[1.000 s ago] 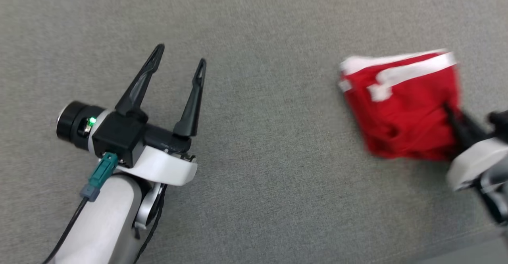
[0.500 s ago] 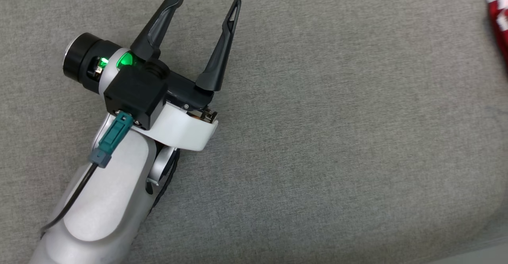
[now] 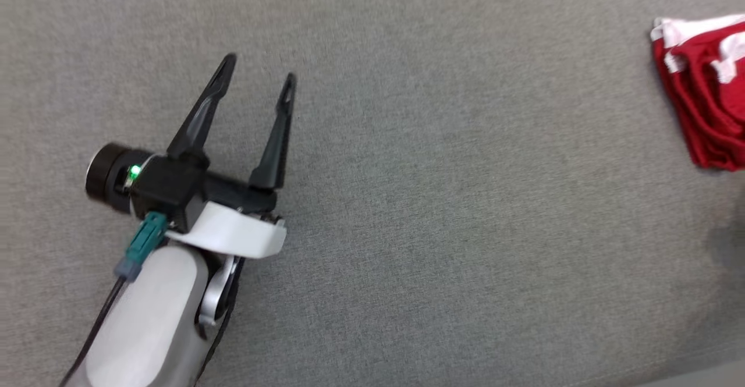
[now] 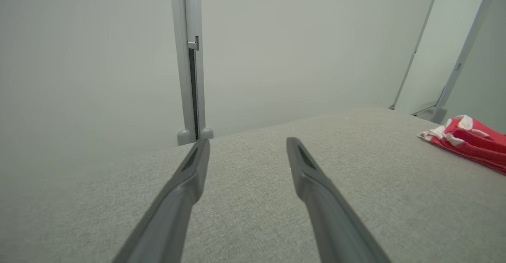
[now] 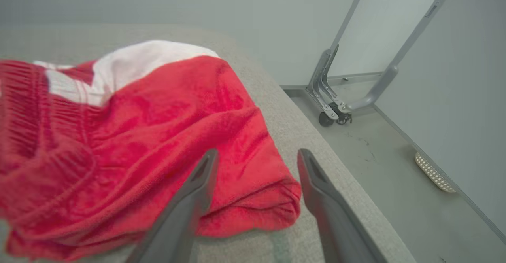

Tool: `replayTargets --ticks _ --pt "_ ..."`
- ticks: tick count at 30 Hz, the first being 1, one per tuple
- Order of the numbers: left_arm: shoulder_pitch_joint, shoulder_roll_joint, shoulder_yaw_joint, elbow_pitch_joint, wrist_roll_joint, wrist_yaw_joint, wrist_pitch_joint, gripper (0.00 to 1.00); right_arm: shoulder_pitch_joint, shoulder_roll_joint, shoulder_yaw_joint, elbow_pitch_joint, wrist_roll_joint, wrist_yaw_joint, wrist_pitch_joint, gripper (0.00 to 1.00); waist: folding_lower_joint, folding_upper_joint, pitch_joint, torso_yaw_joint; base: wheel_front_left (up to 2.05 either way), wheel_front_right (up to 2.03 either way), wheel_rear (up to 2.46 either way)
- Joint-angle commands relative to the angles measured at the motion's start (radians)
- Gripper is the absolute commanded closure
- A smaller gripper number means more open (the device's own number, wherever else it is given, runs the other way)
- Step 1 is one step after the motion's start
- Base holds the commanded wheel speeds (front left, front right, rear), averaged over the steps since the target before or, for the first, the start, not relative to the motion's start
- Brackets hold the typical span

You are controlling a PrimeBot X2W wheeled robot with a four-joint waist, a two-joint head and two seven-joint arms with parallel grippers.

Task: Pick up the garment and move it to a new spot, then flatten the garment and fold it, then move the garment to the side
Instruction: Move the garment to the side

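Right wrist view, nearest first: the right gripper (image 5: 257,153) has its two fingers spread wide, with nothing clamped between them. Just beyond and below the fingertips lies the garment (image 5: 158,136), a red fleecy bundle with white trim, folded in soft layers on the table (image 5: 294,132). One finger crosses the cloth's near corner in this view. The picture is somewhat blurred, so I cannot tell whether it touches the cloth. The garment sits close to the table's edge. Past that edge are the floor (image 5: 375,156) and, further off, a wheeled frame (image 5: 336,105) by the wall.

In the left wrist view, the left gripper (image 4: 248,141) is also wide open and empty, with bare grey table (image 4: 395,195) under and ahead of it. The garment (image 4: 470,142) lies well apart from it, near the table's far corner. A grey post (image 4: 189,77) stands behind the table's far edge.

From the head view, the left gripper (image 3: 259,70) is at the left over the table (image 3: 436,201), fingers apart and holding nothing. The garment (image 3: 704,96) rests at the right edge of the picture and is partly cut off by it. A broad stretch of grey cloth surface lies between the two.
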Motion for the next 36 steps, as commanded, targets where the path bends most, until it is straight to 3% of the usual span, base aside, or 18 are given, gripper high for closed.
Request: replayTargets --ticks 1,9,17,26,36 --pt "0.036 0.009 0.015 -0.003 -0.013 0.013 -0.008 0.00 0.052 0.027 -0.021 -0.079 -0.009 -0.002 -0.006 0.00 0.0000 0.0000 -0.081 -0.010 0.00 0.00 0.00" --pt "0.210 0.018 0.069 -0.014 -0.064 0.073 -0.017 0.00 0.293 0.199 0.005 -0.464 -0.068 -0.002 -0.004 0.00 0.0000 0.0000 -0.233 0.019 0.00 0.00 0.00" --pt "0.363 0.014 0.103 -0.033 -0.094 0.137 -0.023 0.00 0.425 0.267 0.080 -0.704 -0.086 -0.002 0.116 0.00 0.0000 0.0000 -0.350 0.102 0.00 0.00 0.00" --pt "0.476 0.042 0.167 -0.066 -0.125 0.190 -0.023 0.00 0.519 0.269 0.113 -0.823 -0.068 -0.002 0.217 0.00 0.0000 0.0000 -0.418 0.191 0.00 0.00 0.00" --pt "0.557 0.067 0.158 -0.073 -0.152 0.167 0.002 0.00 0.623 0.281 0.126 -0.858 -0.059 -0.002 0.247 0.00 0.0000 0.0000 -0.517 0.194 0.00 0.00 0.00"
